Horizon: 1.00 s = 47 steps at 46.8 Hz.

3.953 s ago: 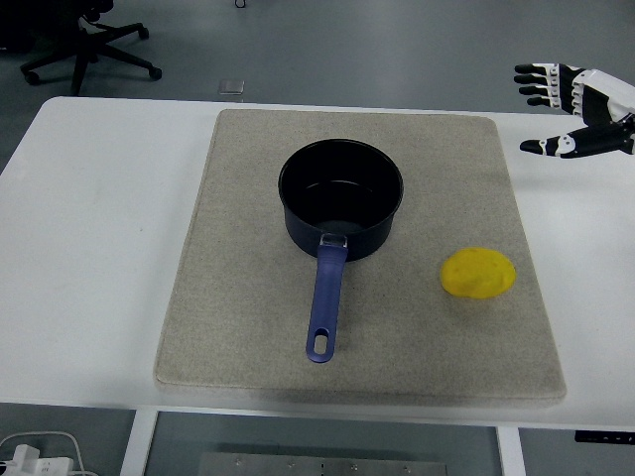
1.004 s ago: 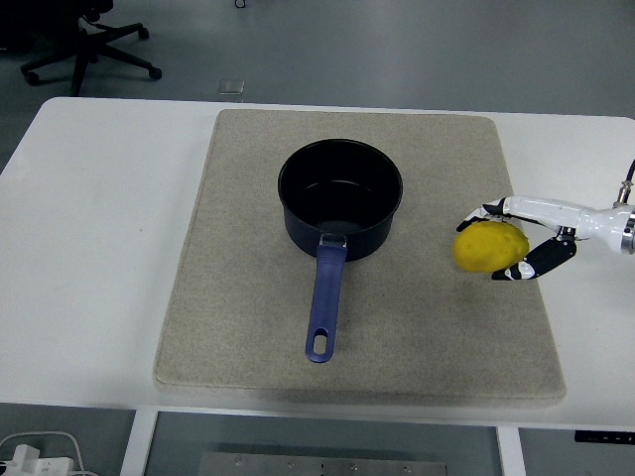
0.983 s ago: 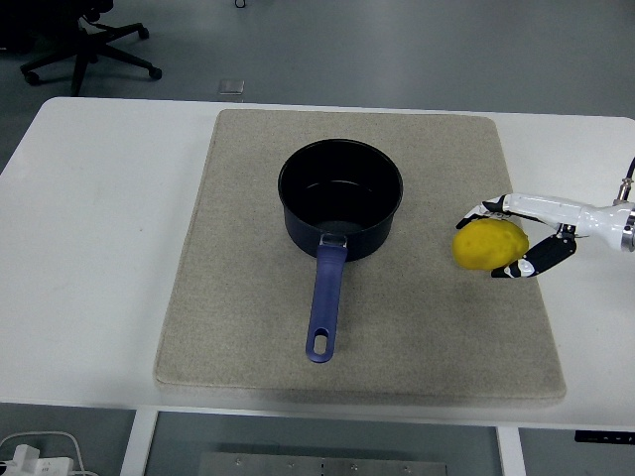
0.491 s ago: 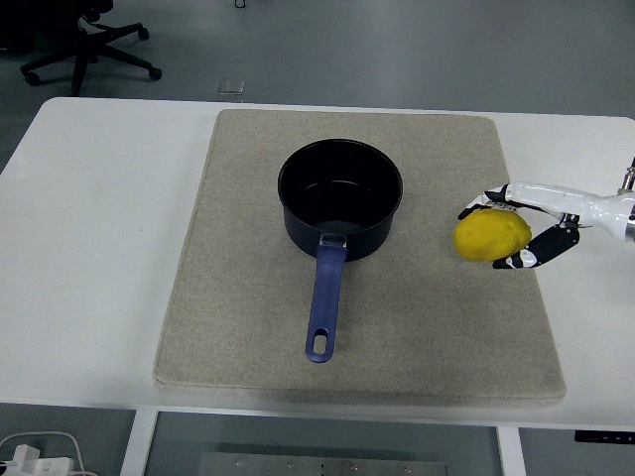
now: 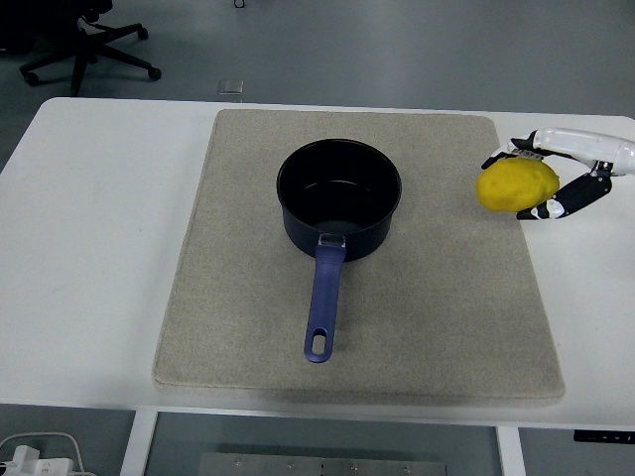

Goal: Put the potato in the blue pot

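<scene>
Fingers closed around it, the right hand (image 5: 556, 178) has lifted the potato (image 5: 517, 185) off the mat (image 5: 248, 327), now right of the blue pot (image 5: 339, 198), ready to carry over.

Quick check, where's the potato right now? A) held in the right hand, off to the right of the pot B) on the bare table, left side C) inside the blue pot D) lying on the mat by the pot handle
A: the right hand has its fingers closed around the yellow potato near the mat's right edge, and the blue pot sits empty.
</scene>
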Available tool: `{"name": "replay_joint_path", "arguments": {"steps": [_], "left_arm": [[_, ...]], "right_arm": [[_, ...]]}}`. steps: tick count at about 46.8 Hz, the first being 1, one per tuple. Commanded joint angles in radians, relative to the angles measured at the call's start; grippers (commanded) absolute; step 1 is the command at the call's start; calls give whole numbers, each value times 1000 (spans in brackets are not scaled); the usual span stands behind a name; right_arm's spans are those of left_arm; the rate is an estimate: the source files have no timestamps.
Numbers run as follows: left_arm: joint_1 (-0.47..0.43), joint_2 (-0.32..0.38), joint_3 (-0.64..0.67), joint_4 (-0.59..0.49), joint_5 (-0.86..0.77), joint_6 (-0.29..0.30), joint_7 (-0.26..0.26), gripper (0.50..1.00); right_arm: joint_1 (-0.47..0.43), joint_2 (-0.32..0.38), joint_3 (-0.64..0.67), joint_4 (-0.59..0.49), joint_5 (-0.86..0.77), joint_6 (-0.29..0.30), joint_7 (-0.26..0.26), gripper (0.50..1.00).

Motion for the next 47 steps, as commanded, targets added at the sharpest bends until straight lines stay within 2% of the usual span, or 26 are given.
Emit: {"name": "replay_joint_path", "arguments": {"steps": [1, 15, 19, 22, 28, 33, 41, 47], "left_arm": [[0, 0, 0, 0, 0, 0, -1, 994], [0, 0, 0, 0, 0, 0, -1, 994], [0, 0, 0, 0, 0, 0, -1, 994], [0, 0, 0, 0, 0, 0, -1, 994], [0, 0, 0, 0, 0, 0, -1, 996], [0, 0, 0, 0, 0, 0, 1, 994], [0, 0, 0, 0, 0, 0, -1, 994], [0, 0, 0, 0, 0, 0, -1, 994]], "right_arm": [[31, -3, -4, 0, 33, 19, -2, 500], [40, 19, 0, 0, 39, 23, -11, 500], [45, 54, 0, 0, 42, 21, -12, 500], [69, 103, -3, -1, 42, 18, -16, 500], [83, 224, 0, -3, 59, 9, -57, 500], [91, 299, 0, -15, 65, 7, -63, 500], [96, 462, -9, -126, 65, 7, -65, 500], [93, 554, -15, -216, 65, 9, -65, 500]]}}
